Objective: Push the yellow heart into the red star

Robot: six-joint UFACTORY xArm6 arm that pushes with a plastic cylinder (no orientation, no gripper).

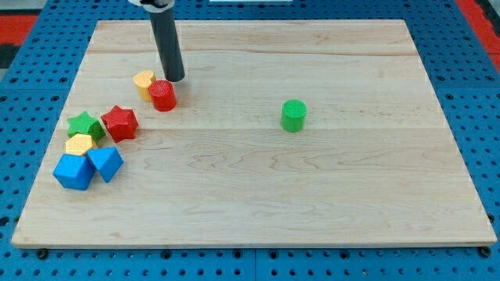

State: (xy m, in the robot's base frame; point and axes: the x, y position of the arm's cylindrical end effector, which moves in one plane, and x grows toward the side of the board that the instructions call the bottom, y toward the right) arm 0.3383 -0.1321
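The yellow heart (143, 82) lies in the upper left of the board, touching a red cylinder (163, 95) at its right. The red star (119, 122) sits below and to the left of them, a short gap away. My tip (174, 79) rests on the board just above and right of the red cylinder, close to the heart's right side.
A green star (84, 125) touches the red star's left. Below it lie a yellow block (79, 144), a blue cube (73, 171) and a second blue block (105, 162). A green cylinder (294, 115) stands alone right of centre. The wooden board (312, 203) rests on a blue pegboard.
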